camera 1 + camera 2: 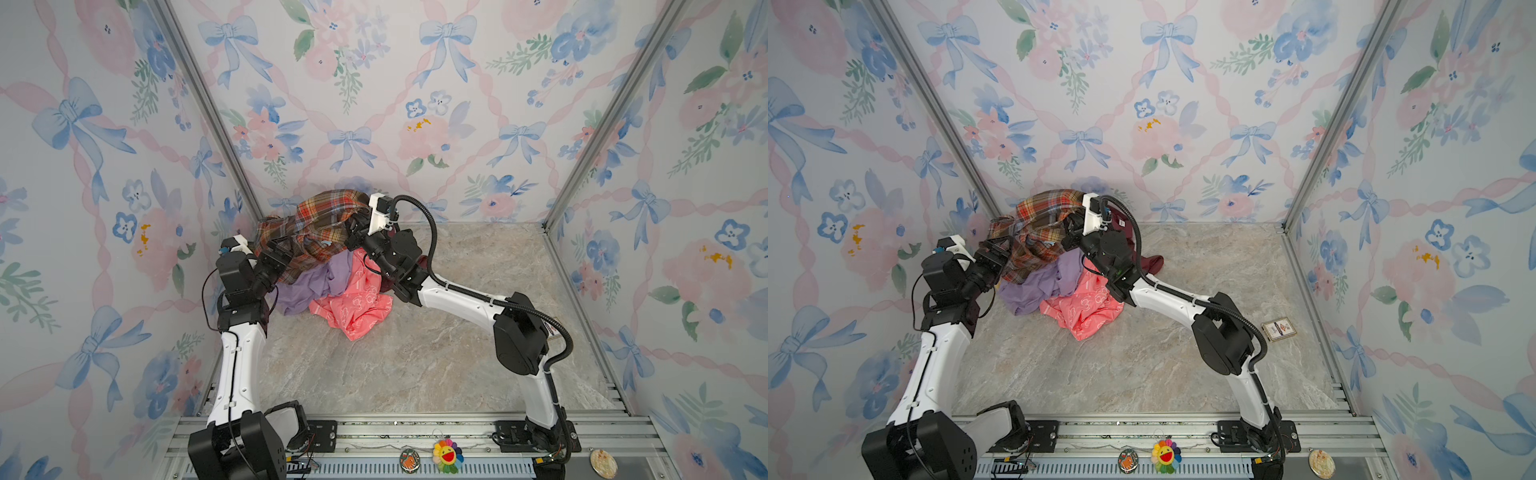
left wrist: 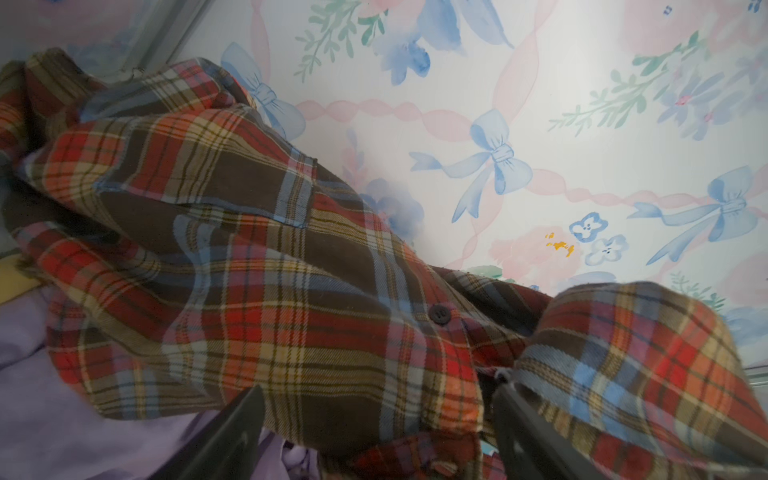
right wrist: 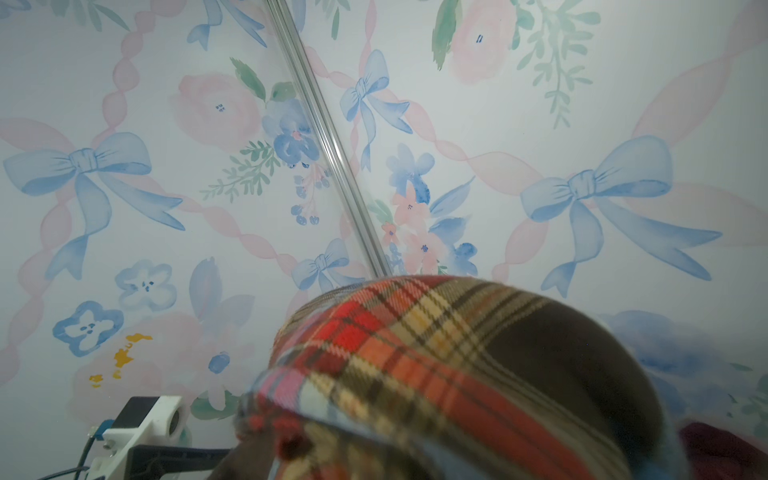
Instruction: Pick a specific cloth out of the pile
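Two claws work at the cloth (image 1: pixel 320 226) — the plaid shirt in brown, orange-red, yellow and grey-blue checks. It sits at the far left corner of the desk (image 1: pixel 415 357), raised in a hump above the pile (image 1: pixel 328 276) and draped down over it.

My right claw (image 1: pixel 352 223) reaches across from the right to the high end of the hump. Its tips are buried in plaid, and in the right wrist view the fabric bulges over them. I read it as clamped tight on the cloth, holding that end up off the heap.

My left claw (image 2: pixel 379 384) is at the cloth's lower left edge. In the left wrist view its two fingers (image 2: pixel 232 432) stand wide apart, with plaid lying across the gap and a folded hem touching one finger. It grips nothing.

Under the plaid, the lilac garment (image 1: pixel 1034 286) lies at the heap's front left. The coral-pink cloth (image 1: pixel 353 309) with white print spills forward onto the desk. The maroon garment (image 1: pixel 1148 262) shows behind the right arm in a top view. A mustard-yellow sliver (image 2: pixel 10 276) peeks out beside the lilac in the left wrist view.
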Motion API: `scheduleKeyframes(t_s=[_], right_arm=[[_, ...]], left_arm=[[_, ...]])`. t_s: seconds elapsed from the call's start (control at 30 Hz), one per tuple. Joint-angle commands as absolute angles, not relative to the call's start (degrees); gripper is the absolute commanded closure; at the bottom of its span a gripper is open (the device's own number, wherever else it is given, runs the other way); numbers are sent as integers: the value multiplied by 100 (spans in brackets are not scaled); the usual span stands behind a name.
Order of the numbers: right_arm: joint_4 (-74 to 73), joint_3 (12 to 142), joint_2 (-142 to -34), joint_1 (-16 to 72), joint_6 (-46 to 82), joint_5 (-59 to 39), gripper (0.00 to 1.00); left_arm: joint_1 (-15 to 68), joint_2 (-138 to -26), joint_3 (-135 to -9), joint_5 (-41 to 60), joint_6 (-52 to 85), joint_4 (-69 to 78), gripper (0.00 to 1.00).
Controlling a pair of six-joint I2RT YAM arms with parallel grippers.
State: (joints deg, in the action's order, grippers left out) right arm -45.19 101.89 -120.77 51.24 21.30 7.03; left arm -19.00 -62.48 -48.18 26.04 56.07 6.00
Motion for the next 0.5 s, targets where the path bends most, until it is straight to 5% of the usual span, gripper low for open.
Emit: scheduleKeyframes(t_s=[0.0,0.47], right_arm=[[-4668,10135,-11550,5045,2145,616,100],[-4800,9811,-11143,5164,2132,448,100]], left_arm=[[-2137,-6134,-4499,3419,6365,1592,10],[-2117,-6769,-3616,3216,7812,3678,2]])
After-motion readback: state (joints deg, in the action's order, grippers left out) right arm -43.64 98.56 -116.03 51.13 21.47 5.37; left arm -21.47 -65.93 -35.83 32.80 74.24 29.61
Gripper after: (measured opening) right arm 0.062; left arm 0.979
